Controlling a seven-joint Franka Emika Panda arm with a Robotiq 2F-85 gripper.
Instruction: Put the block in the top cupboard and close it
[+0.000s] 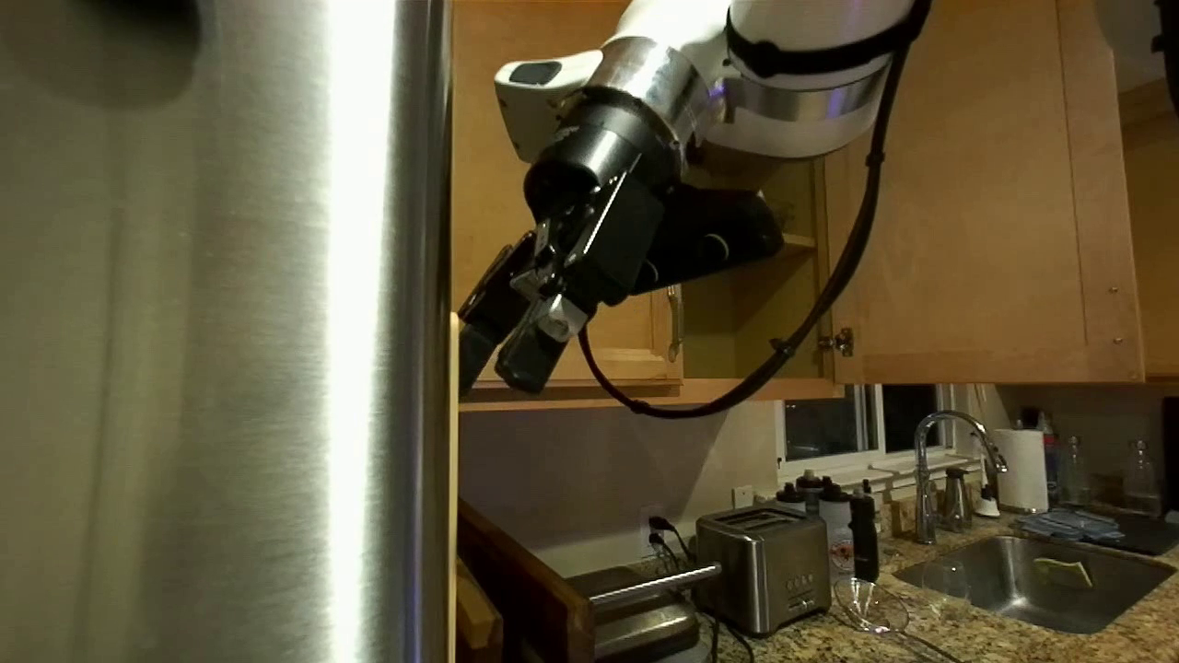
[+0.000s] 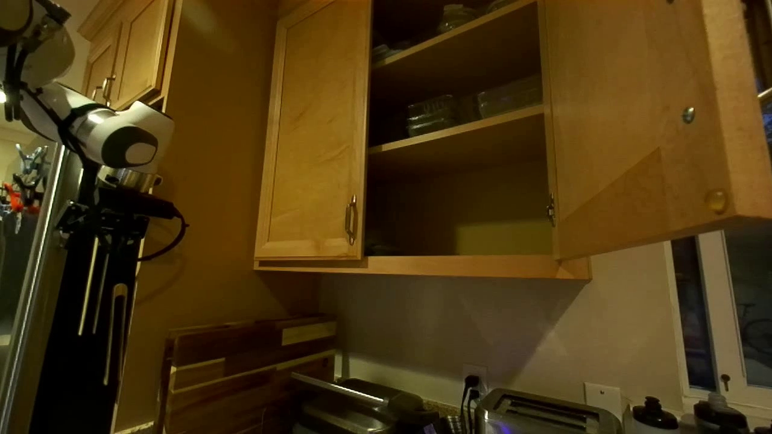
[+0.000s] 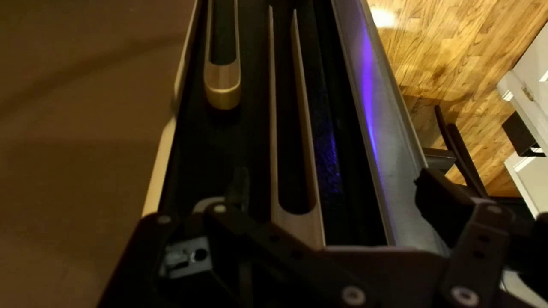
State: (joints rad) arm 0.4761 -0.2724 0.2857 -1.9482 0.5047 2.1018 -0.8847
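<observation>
Counter [image 1: 811,642]: granite, dimly lit, runs below the cupboard [image 2: 458,266].
Gripper [image 1: 496,366]: fingers spread apart, nothing clamped; just beside the fridge [image 1: 230,368], contact can't be told. Dipping crooked could scrape fridge or panel [image 2: 217,150].
Near strip [image 3: 299,229]: pale slotted wood along fridge's dark side, partly hidden by gripper. Off-centre pinch could twist it loose.
Far strip [image 3: 222,81]: similar, same side; sloppy approach might knock it off.
Block: can't pick it out for sure. Either strip may be it, so wrong-item grab is possible.
Cable [image 1: 863,221]: loose loop; could snag the door [image 2: 621,150] on a swing across.
Door: wide open; bumped while loading, it might swing onto the arm [image 1: 797,133].
Cupboard: right half open. Block set crooked could stick out, stop closing.
Containers [image 2: 429,114]: on the shelf [image 2: 482,124]; a hard shove would push them.
Toaster [image 1: 769,571]: on counter, below; any dropped load may hit it.
</observation>
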